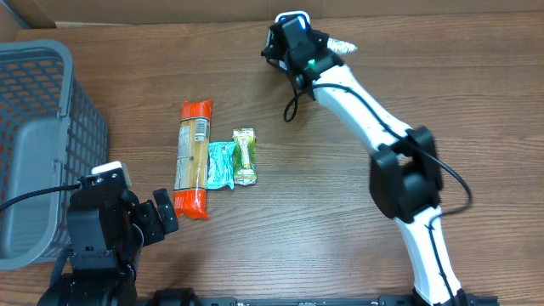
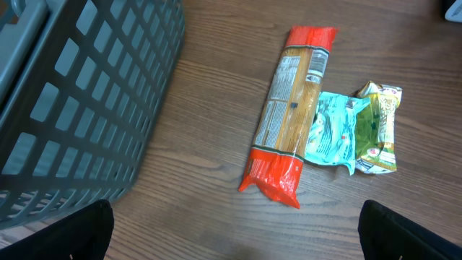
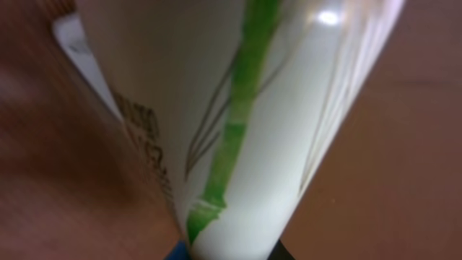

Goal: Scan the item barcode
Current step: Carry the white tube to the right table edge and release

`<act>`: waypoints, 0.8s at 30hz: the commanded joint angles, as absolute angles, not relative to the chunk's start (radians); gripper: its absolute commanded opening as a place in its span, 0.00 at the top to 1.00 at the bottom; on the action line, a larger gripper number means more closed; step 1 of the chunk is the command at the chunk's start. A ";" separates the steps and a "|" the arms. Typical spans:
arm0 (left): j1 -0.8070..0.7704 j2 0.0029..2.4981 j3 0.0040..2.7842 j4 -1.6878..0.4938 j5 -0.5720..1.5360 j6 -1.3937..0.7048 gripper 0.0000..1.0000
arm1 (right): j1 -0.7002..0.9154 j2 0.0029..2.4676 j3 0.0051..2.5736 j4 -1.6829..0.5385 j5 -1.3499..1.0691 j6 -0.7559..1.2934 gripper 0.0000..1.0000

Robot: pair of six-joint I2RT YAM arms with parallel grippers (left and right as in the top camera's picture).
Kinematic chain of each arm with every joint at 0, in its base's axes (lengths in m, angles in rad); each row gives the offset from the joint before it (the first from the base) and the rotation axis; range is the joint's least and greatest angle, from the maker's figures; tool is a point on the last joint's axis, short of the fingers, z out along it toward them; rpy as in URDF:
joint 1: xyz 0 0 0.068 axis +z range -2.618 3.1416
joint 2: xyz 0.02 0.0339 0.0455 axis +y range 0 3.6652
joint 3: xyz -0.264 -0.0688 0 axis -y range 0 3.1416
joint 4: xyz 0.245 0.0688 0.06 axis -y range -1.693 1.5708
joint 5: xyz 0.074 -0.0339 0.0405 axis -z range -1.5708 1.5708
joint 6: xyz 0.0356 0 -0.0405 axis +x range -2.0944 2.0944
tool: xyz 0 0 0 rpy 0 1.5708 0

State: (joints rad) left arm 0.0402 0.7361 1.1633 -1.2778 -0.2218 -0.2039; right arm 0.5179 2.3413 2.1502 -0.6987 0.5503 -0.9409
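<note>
Wood-grain table (image 1: 280, 246), grey basket (image 1: 42, 93), white packet (image 3: 180, 72)

I see brown wood table (image 1: 297, 238) filling frame. Grey mesh basket (image 1: 34, 93) stands at left edge. Centre-left: long orange pasta packet (image 1: 193, 157) lies flat, running top to bottom. Teal pouch (image 1: 222, 165) touches its right side. Green-yellow packet (image 1: 245, 156) overlaps pouch's right edge. All three flat on wood, near basket but apart from it.
</note>
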 commanded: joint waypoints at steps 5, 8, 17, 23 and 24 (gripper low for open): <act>0.046 0.733 1.160 -1.275 -0.238 -0.214 0.01 | 0.435 1.911 2.180 -0.988 0.108 -0.250 0.96; 0.046 0.733 1.160 -1.275 -0.238 -0.214 0.00 | 0.359 1.855 2.180 -1.129 -0.010 -0.025 0.96; 0.046 0.733 1.160 -1.276 -0.238 -0.214 0.00 | 0.003 1.865 2.051 -1.335 -0.221 0.319 0.96; 0.046 0.733 1.160 -1.279 -0.238 -0.214 0.00 | -0.210 1.865 1.724 -1.120 -0.294 0.508 0.96; 0.046 0.733 1.160 -1.279 -0.238 -0.214 0.00 | -0.237 1.865 1.668 -1.076 -0.294 0.539 0.96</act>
State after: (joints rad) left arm 0.0402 0.7357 1.1633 -1.2804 -0.2218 -0.2039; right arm -0.1818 1.8843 1.7576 -1.1286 -0.2329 0.3973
